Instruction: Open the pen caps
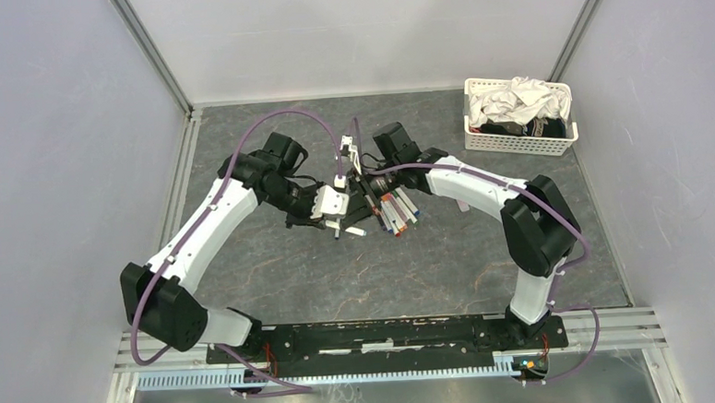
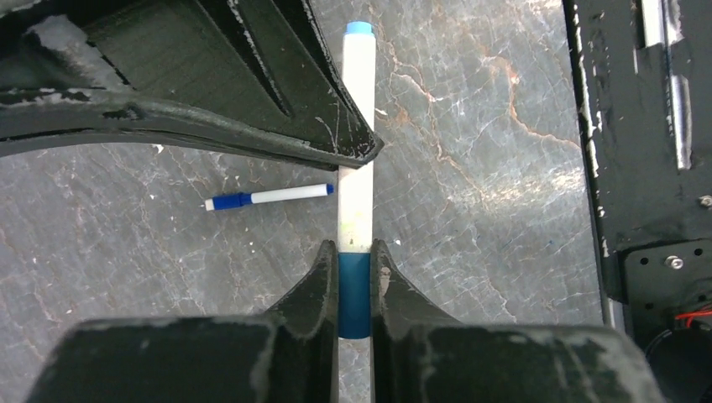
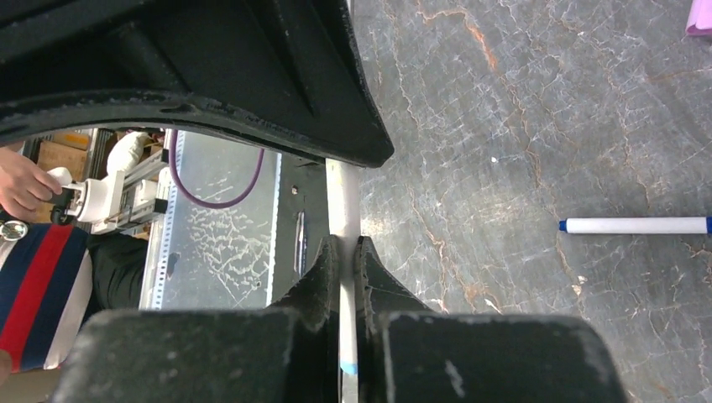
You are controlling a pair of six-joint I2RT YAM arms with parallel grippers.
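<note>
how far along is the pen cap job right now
Done: nothing clearly, as no loose cap can be made out in any view. In hand: the left gripper is shut on a blue cap, which is still on its white barrel. The right gripper pinches a pen barrel. Left: the pen bundle and a blue-ended pen lying loose nearby.

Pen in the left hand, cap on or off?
On. The blue cap sits flush against the white barrel, no gap, with the left hand clamped on it.
</note>
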